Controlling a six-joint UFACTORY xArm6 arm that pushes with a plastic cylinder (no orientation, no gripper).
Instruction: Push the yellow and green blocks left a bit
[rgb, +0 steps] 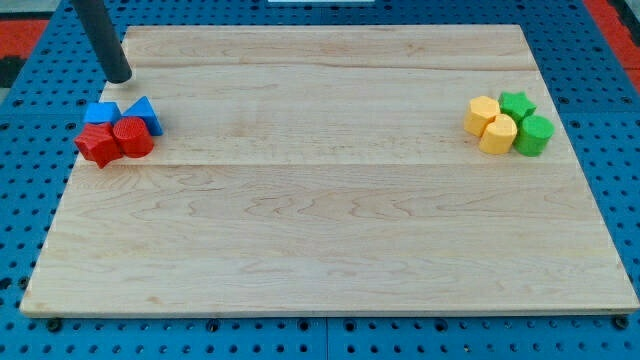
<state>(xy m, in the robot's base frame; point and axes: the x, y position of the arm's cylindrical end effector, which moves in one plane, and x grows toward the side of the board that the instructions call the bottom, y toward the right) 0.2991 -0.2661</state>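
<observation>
Two yellow blocks sit at the view's right: a yellow hexagon-like block (481, 114) and a yellow cylinder (498, 134) just below and right of it. A green star block (517, 104) and a green cylinder (534, 134) touch them on the right side. The four form one tight cluster. My tip (119, 77) is at the view's top left, far from this cluster, just above the blue blocks. The rod leans up toward the view's top left.
At the view's left a second cluster holds a blue cube (100, 112), a blue triangle block (145, 114), a red star block (97, 145) and a red cylinder (133, 137). The wooden board (320, 230) rests on a blue perforated table.
</observation>
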